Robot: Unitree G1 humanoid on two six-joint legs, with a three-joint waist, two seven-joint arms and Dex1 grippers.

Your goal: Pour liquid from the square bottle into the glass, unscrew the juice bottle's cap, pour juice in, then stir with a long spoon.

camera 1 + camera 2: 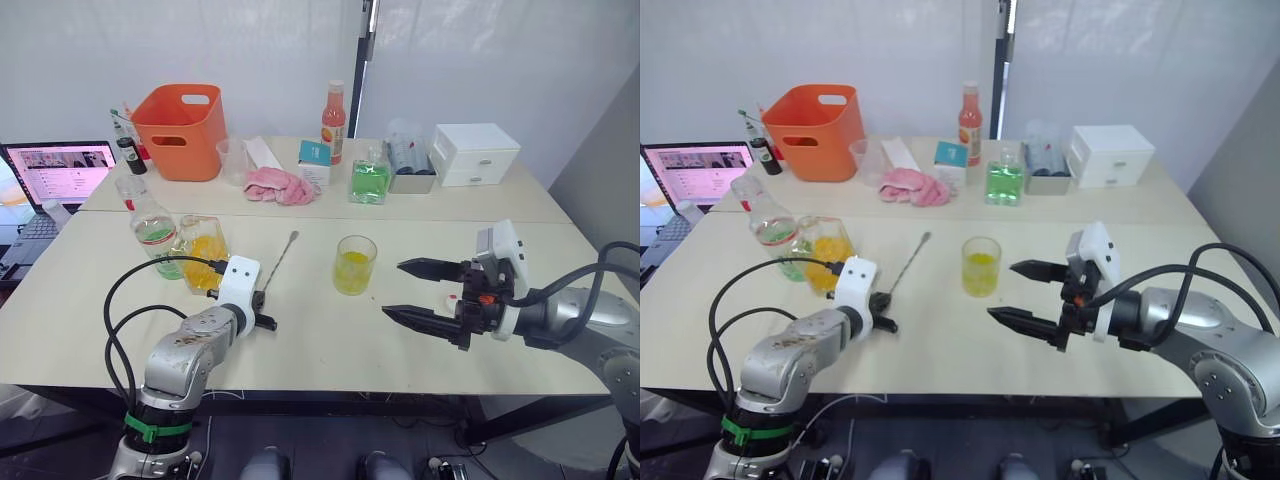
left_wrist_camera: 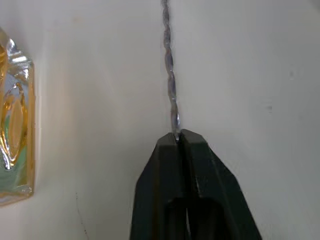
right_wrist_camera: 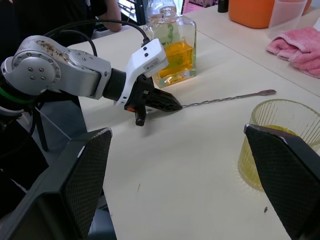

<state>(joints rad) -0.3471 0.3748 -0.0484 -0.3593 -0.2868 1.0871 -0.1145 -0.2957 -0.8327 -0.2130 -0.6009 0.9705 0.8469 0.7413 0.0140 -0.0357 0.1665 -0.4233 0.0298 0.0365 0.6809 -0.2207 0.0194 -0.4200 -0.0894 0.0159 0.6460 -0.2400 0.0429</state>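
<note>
The glass [image 1: 355, 264] stands mid-table, partly filled with yellow liquid. Left of it the long spoon [image 1: 280, 262] lies flat on the table. My left gripper [image 1: 262, 300] is shut on the spoon's near end, and the left wrist view shows its tips [image 2: 176, 136] pinching the twisted handle [image 2: 170, 75]. The square bottle [image 1: 205, 255] with orange-yellow liquid stands just left of that gripper. The juice bottle [image 1: 150, 228] is beside it, farther left. My right gripper [image 1: 392, 288] hovers open to the right of the glass, holding nothing. The juice bottle's cap is in view.
On the back table stand an orange basket [image 1: 180, 130], a clear plastic cup [image 1: 232, 160], a pink cloth [image 1: 280, 186], a tall orange-red bottle [image 1: 333, 120], a green square bottle [image 1: 370, 180] and a white drawer box [image 1: 475, 153]. A laptop [image 1: 60, 170] sits far left.
</note>
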